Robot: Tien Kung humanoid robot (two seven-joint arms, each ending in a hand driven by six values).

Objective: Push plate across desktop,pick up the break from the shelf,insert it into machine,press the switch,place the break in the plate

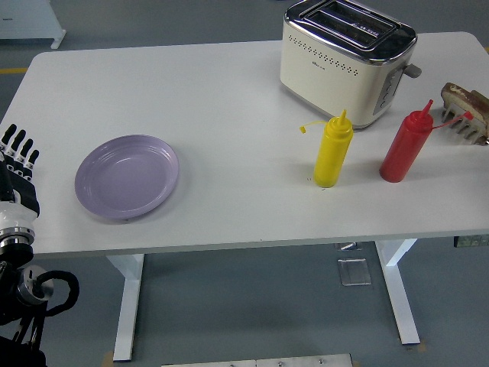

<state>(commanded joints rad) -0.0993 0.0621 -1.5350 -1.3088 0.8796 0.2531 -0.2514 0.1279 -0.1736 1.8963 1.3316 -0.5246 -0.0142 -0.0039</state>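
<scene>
My left hand (17, 164) sits at the far left edge of the worktop (229, 99), fingers straight, side by side and pointing away from me, gripping nothing. Just to its right, apart from it, lies the plate (127, 177): round, pale lilac, shallow with a broad raised rim, bare inside, sitting flat near the front edge. Well further right stands a yellow squeeze bottle (333, 151) with its little cap hanging off the nozzle, then a red squeeze bottle (406, 147) beside it, both upright. Behind the two, farther from my hand and toward the back edge, is the toaster (348, 61), cream-bodied with a shiny metal top, two empty slots and a lever on its right end. At the extreme right a slice of bread (461, 96), brown-crusted with a pale face, stands in a rack (467, 122), cut off by the frame.
</scene>
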